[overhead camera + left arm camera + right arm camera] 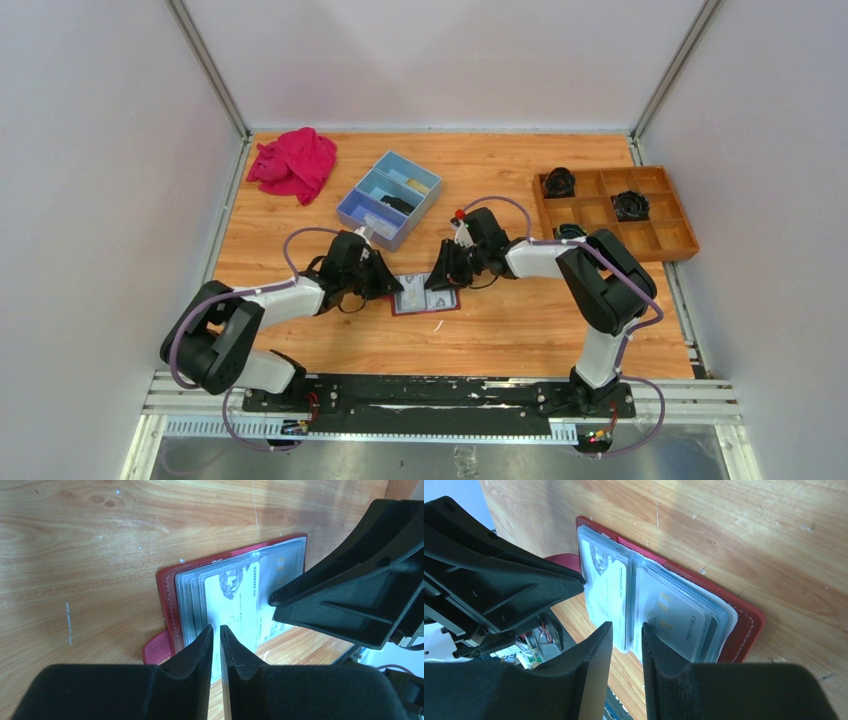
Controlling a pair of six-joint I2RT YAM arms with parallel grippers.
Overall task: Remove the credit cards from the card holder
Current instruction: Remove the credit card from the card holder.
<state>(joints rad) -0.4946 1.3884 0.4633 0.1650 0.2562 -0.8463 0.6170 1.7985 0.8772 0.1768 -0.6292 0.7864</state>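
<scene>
Card holder (426, 297) lies open on the surface (520, 335) arm-side of the blue box (390, 198), credit cards (235, 600) sleeved, left gripper (216, 628) and right gripper (626, 626) each at a slit, can't tell if either pinches, so I'd pin one cover and slide a card straight out.

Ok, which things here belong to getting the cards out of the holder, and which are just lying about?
Part of the job: card holder, credit cards, left gripper, right gripper.
Just lying about: pink cloth, blue box, wooden tray.
</scene>
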